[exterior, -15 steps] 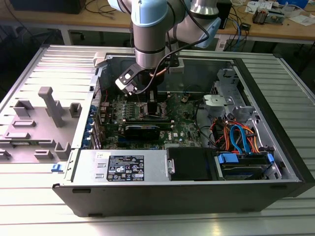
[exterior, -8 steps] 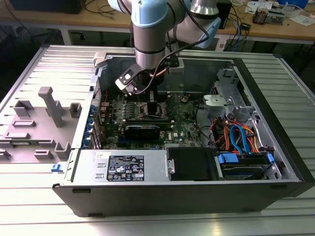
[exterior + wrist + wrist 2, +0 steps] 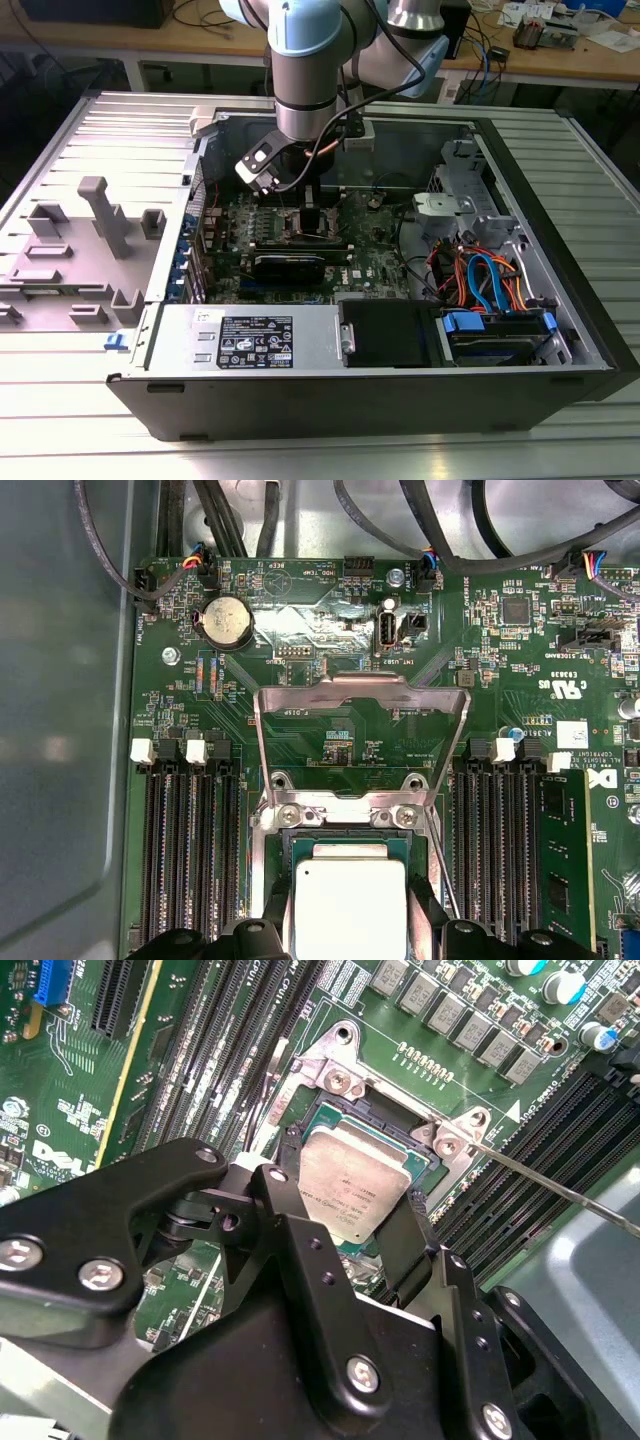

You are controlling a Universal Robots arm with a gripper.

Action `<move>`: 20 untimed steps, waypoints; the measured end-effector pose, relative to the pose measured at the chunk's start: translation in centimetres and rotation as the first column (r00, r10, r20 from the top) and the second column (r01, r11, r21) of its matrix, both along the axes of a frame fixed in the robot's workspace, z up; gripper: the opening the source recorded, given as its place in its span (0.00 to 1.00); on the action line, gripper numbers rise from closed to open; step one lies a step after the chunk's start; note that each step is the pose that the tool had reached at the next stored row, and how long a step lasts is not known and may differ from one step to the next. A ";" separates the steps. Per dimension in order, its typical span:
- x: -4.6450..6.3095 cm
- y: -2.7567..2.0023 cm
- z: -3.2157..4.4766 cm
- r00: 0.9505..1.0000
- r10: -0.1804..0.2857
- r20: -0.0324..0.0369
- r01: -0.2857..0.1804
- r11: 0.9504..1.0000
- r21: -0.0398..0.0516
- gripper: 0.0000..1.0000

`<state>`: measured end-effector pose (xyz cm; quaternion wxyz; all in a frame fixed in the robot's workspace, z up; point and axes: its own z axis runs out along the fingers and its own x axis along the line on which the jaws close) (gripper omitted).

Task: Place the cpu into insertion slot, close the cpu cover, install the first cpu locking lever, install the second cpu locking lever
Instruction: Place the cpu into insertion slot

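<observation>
The cpu (image 3: 346, 905), a small square chip with a silvery top, lies over the socket (image 3: 318, 1125) on the green motherboard. My gripper (image 3: 348, 930) has one black finger on each side of it and looks shut on its edges; in the second wrist view the fingers (image 3: 405, 1235) flank the cpu (image 3: 350, 1185) the same way. The cpu cover (image 3: 360, 692), a thin silvery frame, stands swung open past the socket. A thin locking lever (image 3: 560, 1192) sticks out sideways, unlatched. In the exterior view the gripper (image 3: 300, 215) hangs low inside the open computer case.
Memory slots (image 3: 190, 850) run along both sides of the socket. A long black card (image 3: 290, 265) sits just in front of the socket. Drive bays with orange and blue cables (image 3: 485, 285) fill the case's right side. Grey fixtures (image 3: 95, 225) stand on the table at the exterior view's left.
</observation>
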<state>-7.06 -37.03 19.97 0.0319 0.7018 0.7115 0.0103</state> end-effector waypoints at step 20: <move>0.0 0.02 -0.21 1.000 -0.009 0.000 0.009 1.000 0.010 0.55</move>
